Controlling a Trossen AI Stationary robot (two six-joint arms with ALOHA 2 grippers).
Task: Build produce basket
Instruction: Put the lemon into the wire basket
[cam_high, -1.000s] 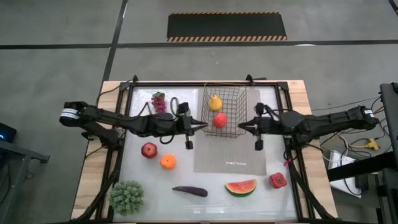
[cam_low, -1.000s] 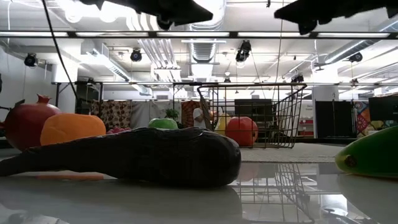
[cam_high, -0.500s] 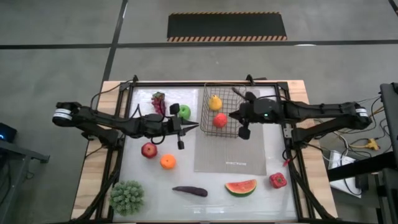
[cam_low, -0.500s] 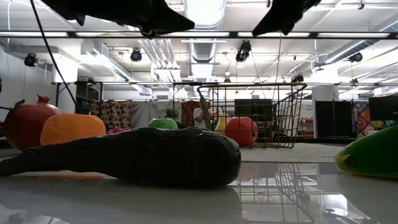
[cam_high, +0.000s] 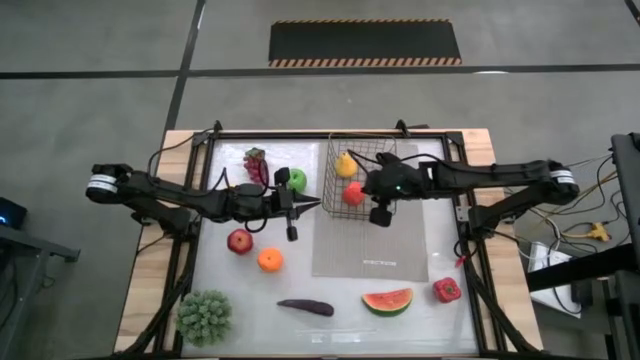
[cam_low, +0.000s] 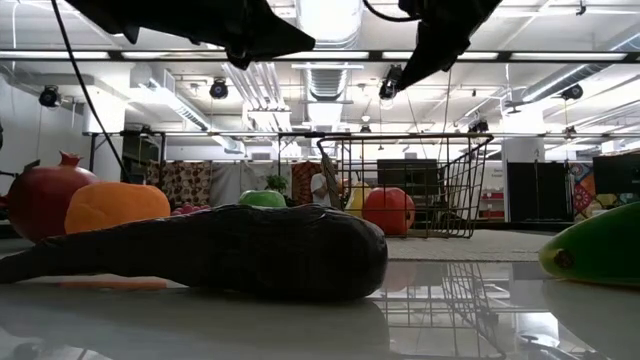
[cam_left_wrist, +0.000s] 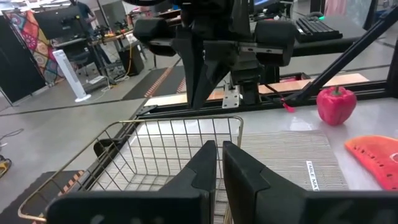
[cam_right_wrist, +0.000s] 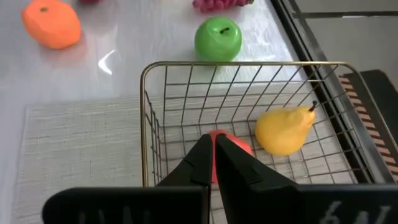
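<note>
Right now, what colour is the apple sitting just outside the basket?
Green: the apple beside the basket shows best in the right wrist view.

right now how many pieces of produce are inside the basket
2: a yellow pear at the far side of the basket, and a red apple nearer its left wall, partly covered by the right gripper. Nothing else shows inside.

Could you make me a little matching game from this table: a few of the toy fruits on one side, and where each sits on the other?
Things:
1. yellow pear
2. green apple
3. watermelon slice
4. red pepper

Places:
A. on the white table, just outside the basket's left wall
B. inside the basket
C. near the table's right edge
D. below the grey mat, near the table's front

Pairs: 1-B, 2-A, 3-D, 4-C
</note>
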